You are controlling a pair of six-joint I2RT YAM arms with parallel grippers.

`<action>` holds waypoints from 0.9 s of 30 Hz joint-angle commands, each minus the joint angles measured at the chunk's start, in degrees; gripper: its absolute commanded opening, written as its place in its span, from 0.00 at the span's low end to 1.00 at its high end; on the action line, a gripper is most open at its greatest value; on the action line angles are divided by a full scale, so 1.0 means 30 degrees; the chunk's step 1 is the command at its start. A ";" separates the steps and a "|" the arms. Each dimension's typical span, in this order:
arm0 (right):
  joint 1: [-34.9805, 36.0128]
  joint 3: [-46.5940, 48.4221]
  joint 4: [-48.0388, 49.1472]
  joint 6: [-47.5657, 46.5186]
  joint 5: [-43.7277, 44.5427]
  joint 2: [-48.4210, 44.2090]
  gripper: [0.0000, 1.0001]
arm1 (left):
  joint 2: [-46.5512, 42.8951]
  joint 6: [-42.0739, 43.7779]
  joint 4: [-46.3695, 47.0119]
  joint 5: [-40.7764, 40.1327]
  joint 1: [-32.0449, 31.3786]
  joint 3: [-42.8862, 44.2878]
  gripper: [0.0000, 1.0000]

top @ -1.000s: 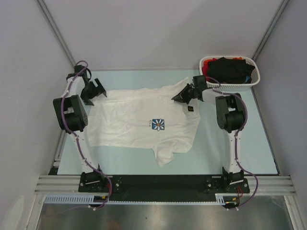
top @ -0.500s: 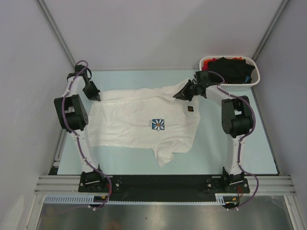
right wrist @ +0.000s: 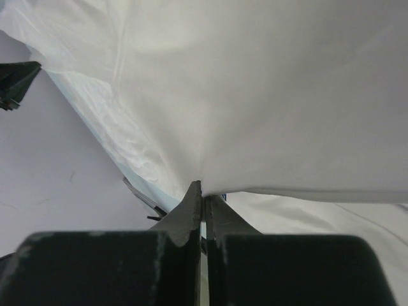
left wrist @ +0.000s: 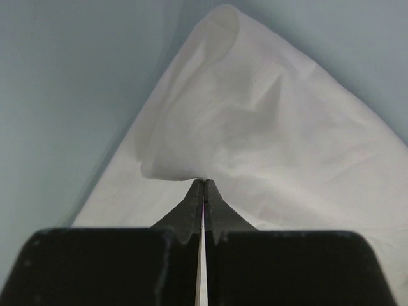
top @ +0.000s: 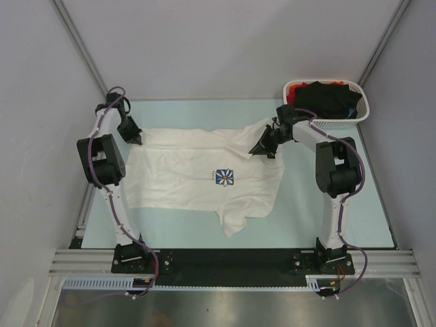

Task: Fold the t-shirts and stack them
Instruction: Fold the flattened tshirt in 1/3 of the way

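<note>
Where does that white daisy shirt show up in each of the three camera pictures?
Top external: white t-shirt spread mid-table, between the arms.
Left wrist: upper right, a corner pinched in the left gripper.
Right wrist: fills the top, pinched in the right gripper.
Shared landmark: the pale blue table.

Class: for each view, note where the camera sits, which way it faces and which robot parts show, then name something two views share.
Top external: above and behind the bases, looking down on the table, white t-shirt and basket; left arm and right arm show whole.
Left wrist: on the left arm, looking along the left fingers, shut on the shirt's edge.
Right wrist: on the right arm, looking along the right fingers, shut on raised cloth.
Shared: all see the white t-shirt.
</note>
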 commanded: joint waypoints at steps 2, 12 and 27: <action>0.0458 0.0204 -0.2877 -0.1450 -0.0513 -0.0182 0.00 | -0.0784 -0.0022 -0.0490 -0.0973 -0.0004 0.1027 0.00; 0.1044 0.1230 -0.6100 -0.3296 0.0219 0.1664 0.26 | -0.0637 -0.0138 -0.0987 -0.0771 0.0054 0.1526 0.10; 0.0929 0.2435 -0.8180 -0.4849 0.5439 -0.4074 1.00 | -0.5761 0.0532 -0.0666 0.0051 0.0084 -0.2423 1.00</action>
